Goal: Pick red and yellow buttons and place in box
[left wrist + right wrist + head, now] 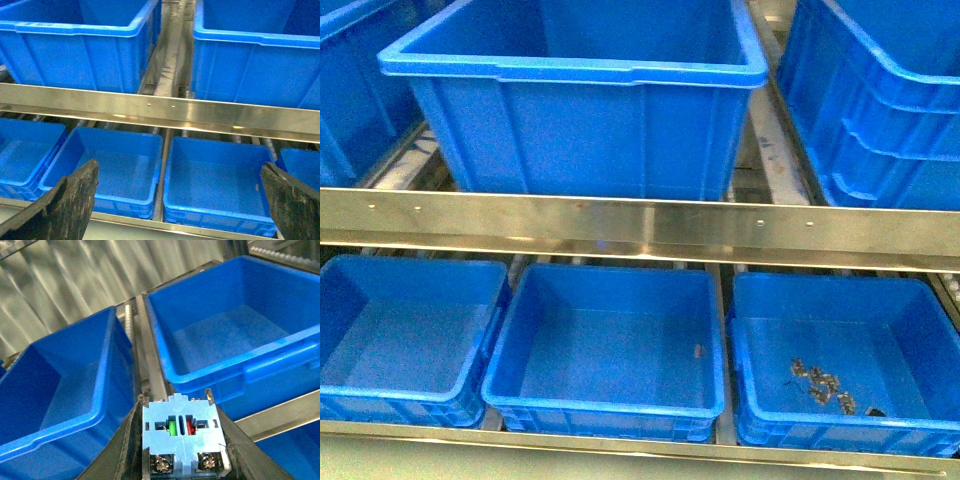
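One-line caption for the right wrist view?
Right pincer shut on a pale blue block with green and red inserts, above blue crates.

The crates (610,340) are all bright blue; the rail (640,222) is shiny silver. The block (181,435) is pale blue with green and red marks. Dark grey bits (820,385) lie at 4 o'clock in the front view.

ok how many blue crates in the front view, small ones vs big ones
small crates, lower row: 3
big crates, upper shelf: 3
total: 6
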Robot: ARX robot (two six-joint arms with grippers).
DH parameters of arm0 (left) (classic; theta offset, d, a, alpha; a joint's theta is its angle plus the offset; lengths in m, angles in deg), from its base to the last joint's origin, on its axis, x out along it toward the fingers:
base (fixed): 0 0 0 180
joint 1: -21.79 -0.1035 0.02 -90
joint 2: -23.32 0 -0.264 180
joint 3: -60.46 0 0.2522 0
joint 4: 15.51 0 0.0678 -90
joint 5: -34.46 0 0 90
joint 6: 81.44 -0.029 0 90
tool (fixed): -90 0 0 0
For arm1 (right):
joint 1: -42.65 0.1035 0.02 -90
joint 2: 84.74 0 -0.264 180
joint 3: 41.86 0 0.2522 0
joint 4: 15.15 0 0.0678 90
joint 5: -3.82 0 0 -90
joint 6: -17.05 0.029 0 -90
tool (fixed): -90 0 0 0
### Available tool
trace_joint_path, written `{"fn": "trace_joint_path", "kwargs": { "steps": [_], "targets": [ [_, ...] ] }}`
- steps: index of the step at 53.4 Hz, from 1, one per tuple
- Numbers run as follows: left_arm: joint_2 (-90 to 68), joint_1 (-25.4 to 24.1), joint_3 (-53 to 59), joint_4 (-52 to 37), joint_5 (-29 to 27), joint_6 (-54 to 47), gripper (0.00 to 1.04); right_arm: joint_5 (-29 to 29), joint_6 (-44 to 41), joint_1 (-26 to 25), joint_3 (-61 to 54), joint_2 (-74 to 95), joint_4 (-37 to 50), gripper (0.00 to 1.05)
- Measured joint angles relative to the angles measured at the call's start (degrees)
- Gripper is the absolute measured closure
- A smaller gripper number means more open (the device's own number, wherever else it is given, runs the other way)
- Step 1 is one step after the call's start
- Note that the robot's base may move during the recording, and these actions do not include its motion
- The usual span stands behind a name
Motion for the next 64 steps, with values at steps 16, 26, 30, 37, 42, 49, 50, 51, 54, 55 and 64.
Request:
{"fn": "trace_joint_path", "kwargs": {
  "steps": [16, 26, 30, 37, 42, 49, 50, 51, 54, 55, 64],
  "targets": [
    [0.0, 0.0, 0.0, 0.0, 0.0, 0.0, 0.08, -0.7, -1.4, -0.5, -1.7, -0.1, 1.2, 0.79],
    [0.0, 0.0, 0.0, 0.0, -0.1, 0.0, 0.08, -9.8, -4.8, -8.5, 6.6, 9.5, 4.7, 0.79],
    [0.0, 0.0, 0.0, 0.0, -0.1, 0.0, 0.08, -12.1, -6.1, -10.7, 12.0, 13.9, 5.8, 0.79],
    [0.0, 0.0, 0.0, 0.0, -0.1, 0.0, 0.08, -16.3, -8.2, -14.4, 22.3, 22.4, 6.2, 0.79],
    [0.0, 0.0, 0.0, 0.0, -0.1, 0.0, 0.08, -18.3, -9.2, -17.1, 29.2, 29.0, 5.9, 0.79],
    [0.0, 0.0, 0.0, 0.0, -0.1, 0.0, 0.08, -20.3, -9.2, -20.5, 38.2, 38.5, 4.1, 0.79],
    [0.0, 0.0, 0.0, 0.0, -0.1, 0.0, 0.08, -20.3, -9.1, -21.0, 39.6, 39.9, 3.7, 0.79],
    [0.0, 0.0, 0.0, 0.0, -0.1, 0.0, 0.08, -20.5, -9.0, -21.4, 41.0, 41.3, 3.5, 0.79],
    [0.0, 0.0, 0.0, 0.0, -0.1, 0.0, 0.08, -20.8, -8.5, -22.5, 44.3, 44.8, 2.4, 0.79],
    [0.0, 0.0, 0.0, 0.0, -0.1, 0.0, 0.08, -20.9, -8.2, -22.9, 45.5, 46.1, 1.9, 0.79],
    [0.0, 0.0, 0.0, 0.0, -0.1, 0.0, 0.08, -22.1, -6.8, -24.7, 56.2, 56.0, -2.5, 0.79]
  ]
}}
